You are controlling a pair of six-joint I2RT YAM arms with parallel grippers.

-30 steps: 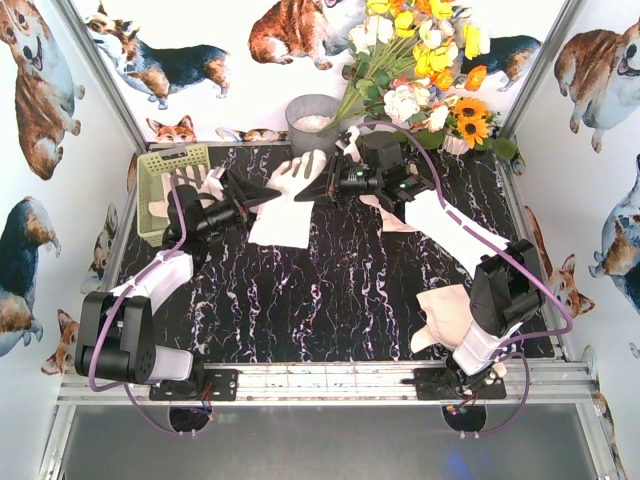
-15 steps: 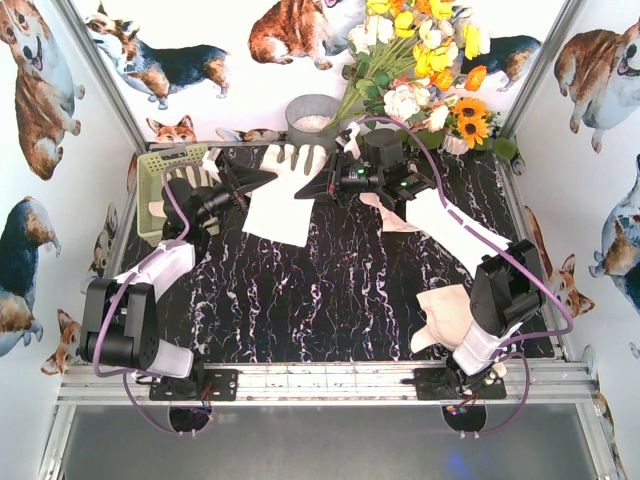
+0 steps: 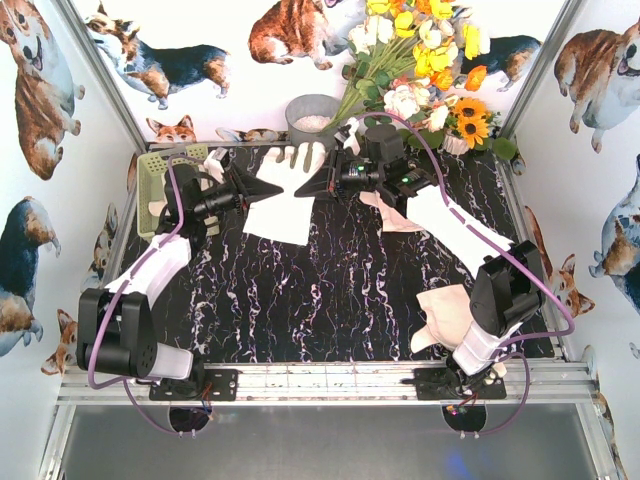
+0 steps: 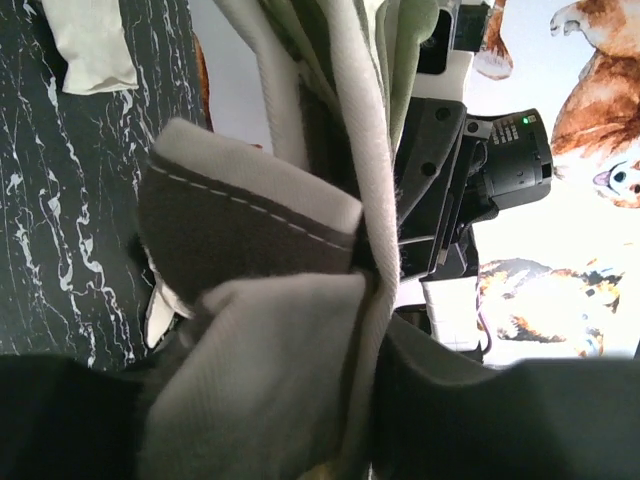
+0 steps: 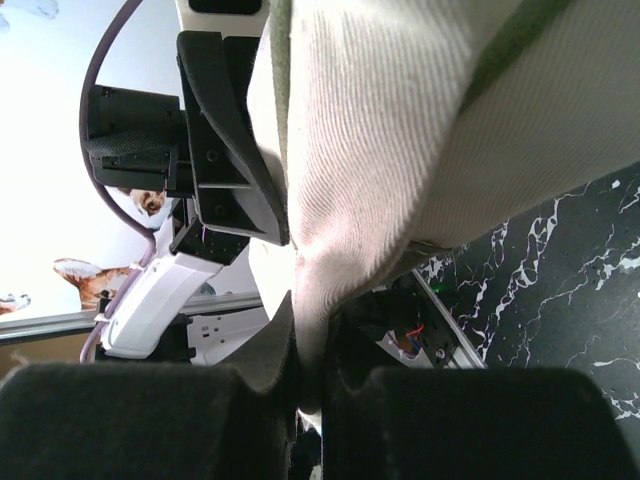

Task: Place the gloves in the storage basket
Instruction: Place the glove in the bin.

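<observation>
One glove (image 3: 283, 203) is the business here. It hangs spread between the two arms above the far middle of the table (image 3: 330, 290), fingers up toward the back wall and cuff drooping. The left gripper (image 3: 264, 185) is still closing on its left edge and the right gripper (image 3: 308, 186) is pinched on its right edge. The right wrist view shows cloth clamped tight between dark pads, with no gap to be seen.

To do this step well, I judge that only one arm should carry. The basket (image 3: 150, 185) sits at the far left, just behind the left arm, so the right fingers ought to let go first, cleanly, without dragging the cloth. The left arm can then swing the glove over the basket's open top and drop it only once the bulk hangs inside the rim — a glove this floppy will drape over the edge otherwise. The grey bucket (image 3: 312, 118) behind is the wrong place.

Up close the glove is cream twill, soft and folded on itself, with a dark grey patch edged in pale stitching. A pinkish glove (image 3: 395, 215) lies under the right arm, and another glove (image 3: 445, 312) lies near that arm's base. Pale cloth shows at the basket's edges — whether inside it, I cannot tell.
</observation>
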